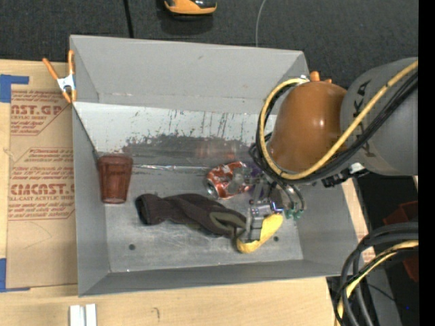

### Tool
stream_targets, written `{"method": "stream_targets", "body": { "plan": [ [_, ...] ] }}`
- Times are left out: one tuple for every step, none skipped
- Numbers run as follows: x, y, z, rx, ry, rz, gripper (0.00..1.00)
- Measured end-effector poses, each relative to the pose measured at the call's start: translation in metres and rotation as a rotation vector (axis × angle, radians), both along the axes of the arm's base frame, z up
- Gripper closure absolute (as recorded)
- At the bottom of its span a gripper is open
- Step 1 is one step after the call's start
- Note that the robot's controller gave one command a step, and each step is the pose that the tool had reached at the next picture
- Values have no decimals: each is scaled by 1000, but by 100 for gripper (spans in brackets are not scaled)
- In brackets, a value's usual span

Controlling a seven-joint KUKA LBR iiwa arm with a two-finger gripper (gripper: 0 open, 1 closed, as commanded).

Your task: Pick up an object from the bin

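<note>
We see the gripper low over a yellow, curved, banana-shaped toy at the right front of the grey metal bin, touching a dark brown cloth sock. We cannot tell whether the gripper is spread or pinching.

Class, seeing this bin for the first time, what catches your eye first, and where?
The arm's big orange cover stands out first, reaching in over the right side of the bin. Below it, a yellow banana-shaped thing lies near the front right corner, at the end of a dark brown sock stretched across the floor. A reddish-brown cup sits by the left wall.
</note>
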State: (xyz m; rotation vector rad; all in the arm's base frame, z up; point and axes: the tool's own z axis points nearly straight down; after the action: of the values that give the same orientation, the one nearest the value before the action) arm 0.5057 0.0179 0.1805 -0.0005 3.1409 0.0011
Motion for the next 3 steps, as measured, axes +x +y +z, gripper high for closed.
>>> {"method": "stream_targets", "body": {
  "plan": [
    [-2,1,-35,-1,-5,93,0],
    [-8,2,-98,0,-4,246,100],
    [-8,2,-98,0,-4,246,100]
  ]
}}
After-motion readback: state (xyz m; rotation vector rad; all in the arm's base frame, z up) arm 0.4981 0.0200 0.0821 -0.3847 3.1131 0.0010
